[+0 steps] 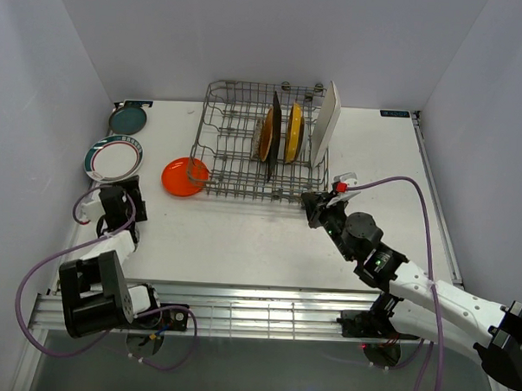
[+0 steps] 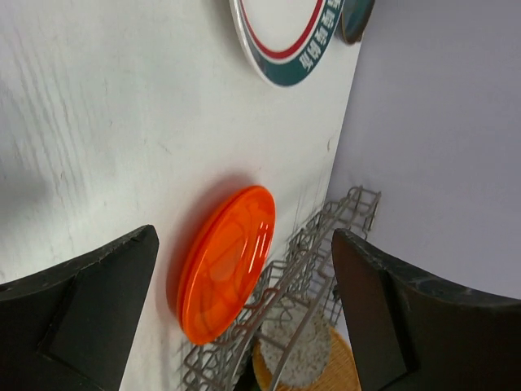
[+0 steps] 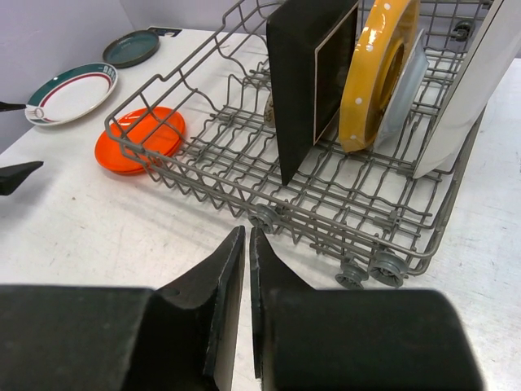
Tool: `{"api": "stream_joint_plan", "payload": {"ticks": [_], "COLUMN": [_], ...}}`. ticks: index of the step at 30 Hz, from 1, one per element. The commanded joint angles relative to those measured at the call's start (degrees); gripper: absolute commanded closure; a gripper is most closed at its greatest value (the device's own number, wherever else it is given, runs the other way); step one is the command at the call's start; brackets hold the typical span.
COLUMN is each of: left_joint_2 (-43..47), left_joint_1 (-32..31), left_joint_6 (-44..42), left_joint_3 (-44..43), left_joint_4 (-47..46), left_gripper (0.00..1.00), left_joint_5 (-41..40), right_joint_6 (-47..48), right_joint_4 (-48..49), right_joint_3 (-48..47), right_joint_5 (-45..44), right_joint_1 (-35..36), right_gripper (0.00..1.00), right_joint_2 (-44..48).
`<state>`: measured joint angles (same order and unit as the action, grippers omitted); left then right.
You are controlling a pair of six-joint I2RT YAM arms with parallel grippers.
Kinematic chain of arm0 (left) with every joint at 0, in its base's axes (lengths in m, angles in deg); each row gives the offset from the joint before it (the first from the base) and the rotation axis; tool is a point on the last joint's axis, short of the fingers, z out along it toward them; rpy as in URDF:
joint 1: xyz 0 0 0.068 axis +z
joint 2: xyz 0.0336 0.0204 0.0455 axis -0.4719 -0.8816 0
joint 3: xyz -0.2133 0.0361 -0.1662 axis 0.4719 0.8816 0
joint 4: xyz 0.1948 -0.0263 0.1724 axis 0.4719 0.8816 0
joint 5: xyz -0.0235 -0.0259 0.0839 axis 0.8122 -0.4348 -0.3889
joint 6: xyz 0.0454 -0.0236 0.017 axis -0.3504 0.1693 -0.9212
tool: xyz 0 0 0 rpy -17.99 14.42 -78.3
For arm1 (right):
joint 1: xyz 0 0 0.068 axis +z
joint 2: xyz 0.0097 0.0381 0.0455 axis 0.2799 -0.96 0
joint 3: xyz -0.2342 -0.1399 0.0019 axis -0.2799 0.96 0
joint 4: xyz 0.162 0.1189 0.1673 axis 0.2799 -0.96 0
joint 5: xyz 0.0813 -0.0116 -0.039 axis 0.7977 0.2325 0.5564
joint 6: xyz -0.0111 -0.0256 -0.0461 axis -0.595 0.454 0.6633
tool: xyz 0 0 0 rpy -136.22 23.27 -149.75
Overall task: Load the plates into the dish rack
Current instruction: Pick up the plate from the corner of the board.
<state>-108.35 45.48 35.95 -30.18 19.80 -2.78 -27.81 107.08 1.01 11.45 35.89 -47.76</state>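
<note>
The grey wire dish rack (image 1: 213, 150) stands at the back middle of the table. A wood-tone plate (image 1: 265, 137), a dark square plate (image 3: 297, 81), a yellow plate (image 3: 374, 73) and a white rectangular plate (image 1: 325, 122) stand on edge in it. An orange plate (image 1: 184, 176) lies flat against the rack's left side. A white plate with a teal rim (image 1: 114, 158) and a teal plate (image 1: 127, 119) lie at the far left. My left gripper (image 1: 118, 189) is open and empty, just near of the white plate. My right gripper (image 3: 247, 232) is shut and empty, before the rack's near right corner.
In the left wrist view a speckled grey plate (image 2: 297, 354) stands in the rack (image 2: 326, 244) in front of the wood-tone one. The rack rests on small wheels (image 3: 383, 265). White walls close in the table's left, back and right sides.
</note>
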Motion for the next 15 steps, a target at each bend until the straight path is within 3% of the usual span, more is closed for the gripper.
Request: {"api": "stream_joint_plan", "payload": {"ticks": [1, 15], "left_joint_2": [-2.0, -15.9], "left_joint_1": [0.9, 1.1], "left_joint_6": [3.9, 8.7], "left_joint_3": [-3.6, -9.1], "left_joint_4": [-0.1, -5.7], "left_gripper": [0.02, 0.08], "left_joint_5": [-5.3, -16.4], "right_joint_6": [-0.8, -1.2], "right_joint_4": [3.4, 3.7], "right_joint_3": [0.7, 0.8], "right_joint_5": [-1.0, -0.2], "right_joint_1": [0.1, 0.1], "right_gripper": [0.88, 0.87], "right_joint_2": [0.6, 0.6]}}
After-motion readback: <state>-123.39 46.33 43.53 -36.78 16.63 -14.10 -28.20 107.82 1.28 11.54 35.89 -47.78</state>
